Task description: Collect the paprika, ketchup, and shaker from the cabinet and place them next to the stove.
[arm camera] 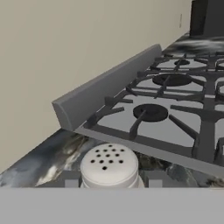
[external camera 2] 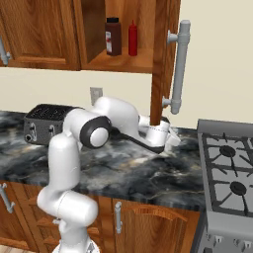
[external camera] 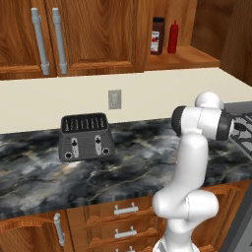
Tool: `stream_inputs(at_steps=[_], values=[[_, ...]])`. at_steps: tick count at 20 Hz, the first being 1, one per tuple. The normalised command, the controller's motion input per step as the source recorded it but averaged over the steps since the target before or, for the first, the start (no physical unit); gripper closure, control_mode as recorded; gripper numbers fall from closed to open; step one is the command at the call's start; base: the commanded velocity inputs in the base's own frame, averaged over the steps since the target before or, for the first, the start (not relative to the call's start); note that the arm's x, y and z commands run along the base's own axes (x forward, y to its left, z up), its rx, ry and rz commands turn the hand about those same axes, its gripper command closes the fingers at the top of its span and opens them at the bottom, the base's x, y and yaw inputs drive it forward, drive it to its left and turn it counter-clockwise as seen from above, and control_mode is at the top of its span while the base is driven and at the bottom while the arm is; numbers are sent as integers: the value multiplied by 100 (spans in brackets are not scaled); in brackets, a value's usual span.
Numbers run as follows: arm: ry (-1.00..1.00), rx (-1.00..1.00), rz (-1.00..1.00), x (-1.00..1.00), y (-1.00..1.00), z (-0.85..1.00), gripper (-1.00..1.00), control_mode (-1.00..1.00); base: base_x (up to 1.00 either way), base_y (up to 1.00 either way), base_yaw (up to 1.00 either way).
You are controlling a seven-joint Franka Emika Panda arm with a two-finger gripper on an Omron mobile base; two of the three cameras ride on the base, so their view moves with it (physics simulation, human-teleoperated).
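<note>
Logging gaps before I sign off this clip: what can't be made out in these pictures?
- Hand view: the shaker shows its perforated top; the grey band cuts off its body, so whether it rests on the counter is unclear.
- Left base view: the stove is cut off by the right edge.
- Both base views: the paprika label is too small to read.

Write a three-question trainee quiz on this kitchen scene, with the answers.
1. Which two items stand in the cabinet?
2. True or false: the shaker sits between the fingertips of the gripper.
3. The shaker is nearest the: A) toaster B) stove C) wall outlet

Key:
1. The paprika and the ketchup.
2. True.
3. B
</note>
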Motion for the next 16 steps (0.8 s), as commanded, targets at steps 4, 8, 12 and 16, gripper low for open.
stream_inputs(at_steps=[4, 8, 12, 16], values=[[-8, 0, 0, 9, 0, -55, 100, -100, 0, 0, 0], [-7, 0, 0, 3, 0, -59, -100, -100, 0, 0, 0], [-10, 0, 0, 0, 0, -32, -100, -100, 0, 0, 0], [-11, -1, 0, -1, 11, -3, -100, -100, 0, 0, 0]])
